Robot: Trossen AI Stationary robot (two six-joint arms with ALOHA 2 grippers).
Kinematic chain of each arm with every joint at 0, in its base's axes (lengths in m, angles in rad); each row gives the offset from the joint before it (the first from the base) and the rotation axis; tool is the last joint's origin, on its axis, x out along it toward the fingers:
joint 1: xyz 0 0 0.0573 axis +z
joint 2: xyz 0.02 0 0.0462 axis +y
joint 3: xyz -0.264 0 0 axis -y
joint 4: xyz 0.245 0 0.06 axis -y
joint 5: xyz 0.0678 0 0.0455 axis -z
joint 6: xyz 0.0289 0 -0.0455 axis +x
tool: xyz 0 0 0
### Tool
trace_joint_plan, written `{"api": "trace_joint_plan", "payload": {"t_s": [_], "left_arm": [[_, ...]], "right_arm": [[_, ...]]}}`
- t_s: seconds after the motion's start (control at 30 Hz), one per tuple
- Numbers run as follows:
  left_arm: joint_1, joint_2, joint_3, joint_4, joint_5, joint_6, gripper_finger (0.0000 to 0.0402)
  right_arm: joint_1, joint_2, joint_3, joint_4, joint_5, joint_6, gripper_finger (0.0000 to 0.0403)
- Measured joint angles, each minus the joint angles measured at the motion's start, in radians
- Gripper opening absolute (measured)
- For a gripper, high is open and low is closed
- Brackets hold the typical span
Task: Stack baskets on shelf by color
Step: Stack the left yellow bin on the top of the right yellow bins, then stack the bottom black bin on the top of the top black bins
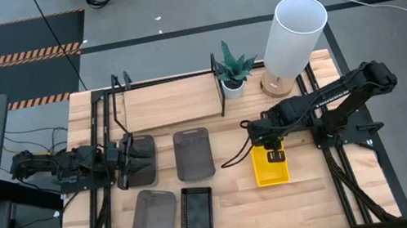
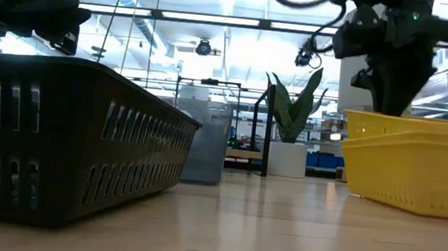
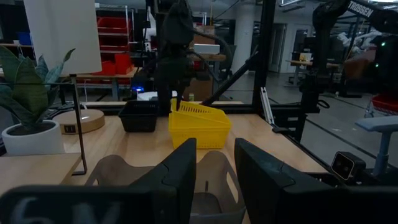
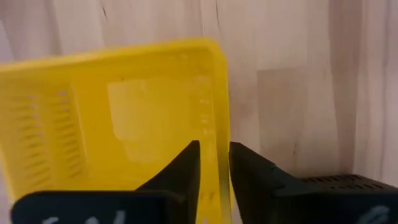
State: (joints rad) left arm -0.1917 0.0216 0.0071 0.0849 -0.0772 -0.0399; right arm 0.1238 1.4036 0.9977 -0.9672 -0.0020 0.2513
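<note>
The yellow basket lies in another yellow basket on the table's right half, also in the low view. My right gripper stands at its far end, pointing down, opening around its wall. My left gripper is open above a dark grey basket at the table's left; in its wrist view the fingers stand over that basket's end, and I cannot tell if they touch it. Two more grey baskets and a black basket rest flat. The shelf board runs along the far side. My right gripper is letting go of the yellow basket at the rim of its far end wall. One finger is inside the basket and one outside. The fingers come from above, pointing down. The basket sits in another yellow basket, which rests on the table.
A white plant pot with a green plant and a white lamp on a round wooden base stand at the shelf's right end. Black metal posts and rails frame the shelf. Bare tabletop lies near the front edge.
</note>
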Motion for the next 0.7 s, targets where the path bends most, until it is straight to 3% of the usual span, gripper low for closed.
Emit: {"api": "trace_joint_plan", "payload": {"t_s": [0.4,0.7], "left_arm": [[0.0,0.0,0.0,0.0,0.0,0.0,0.0117],[0.0,0.0,0.0,0.0,0.0,0.0,0.0117]], "right_arm": [[0.019,0.001,0.129,-0.034,0.034,0.091,0.0121],[0.198,0.151,0.269,0.014,0.105,0.28,0.0119]]}}
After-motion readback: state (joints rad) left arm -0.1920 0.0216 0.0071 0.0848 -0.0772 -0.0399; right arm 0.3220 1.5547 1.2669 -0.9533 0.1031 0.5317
